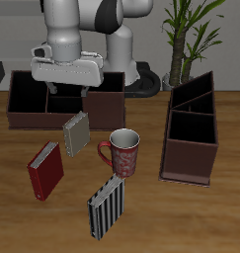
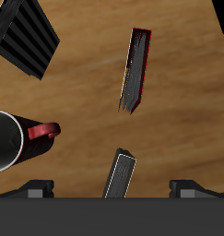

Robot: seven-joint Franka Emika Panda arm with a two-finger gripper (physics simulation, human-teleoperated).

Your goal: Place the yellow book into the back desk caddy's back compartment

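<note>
- Wooden table (image 1: 151,212): yellow book (image 1: 76,132) stands just before the back caddy (image 1: 102,107), beside the mug (image 1: 123,151).
- Gripper (image 2: 112,189) hangs over the book, fingers spread, tips visible in the wrist view.
- Arm hides the caddy's back compartment.

A wooden table (image 1: 181,217) with a warm brown, streaky grain fills most of the exterior view; the wrist view shows the same grain close up. Behind the table's far edge a potted plant (image 1: 191,30) with long green leaves and thin stems rises near the back corner. Past it lies a pale grey wall (image 1: 235,49), and a darker patch of background shows at the other back corner. The light is even and soft, and shadows on the table are faint.
</note>
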